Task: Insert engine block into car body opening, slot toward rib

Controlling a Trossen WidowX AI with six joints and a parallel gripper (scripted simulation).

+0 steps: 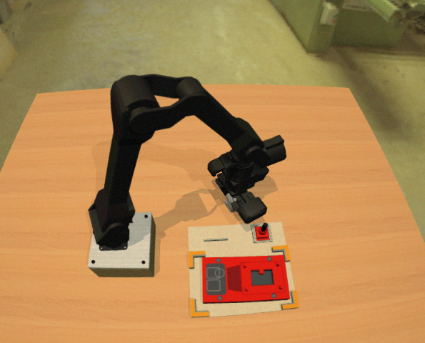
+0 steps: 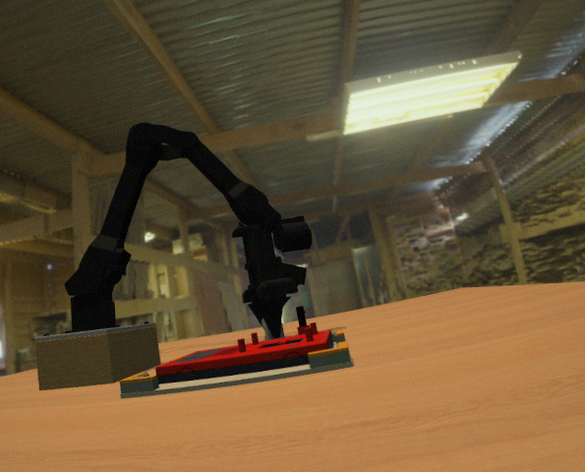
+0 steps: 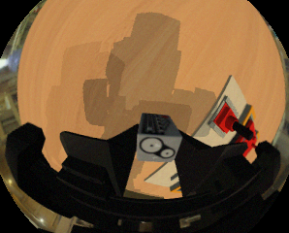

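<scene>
The engine block (image 1: 229, 203) (image 3: 156, 138) is a small grey block on the table behind the base board. Its face with two ringed circles points at the wrist camera, and a dark ribbed side shows beyond it. My gripper (image 1: 231, 203) (image 3: 154, 128) is shut on it, a finger against each side. The fingers hide much of it in the top view; I cannot tell which side has the slot. The red car body (image 1: 284, 284) (image 2: 221, 359) lies on the board. Its opening (image 1: 262, 279) holds no block, and the rib (image 1: 261, 271) juts from the opening's far edge.
The pale base board (image 1: 238, 231) (image 2: 231, 379) has orange corner brackets (image 1: 199, 314) around the car body. A red square piece with an upright black stick (image 1: 263, 231) (image 3: 227, 117) stands at its far right, close to the gripper. A thin slit (image 1: 216, 239) is at its far left.
</scene>
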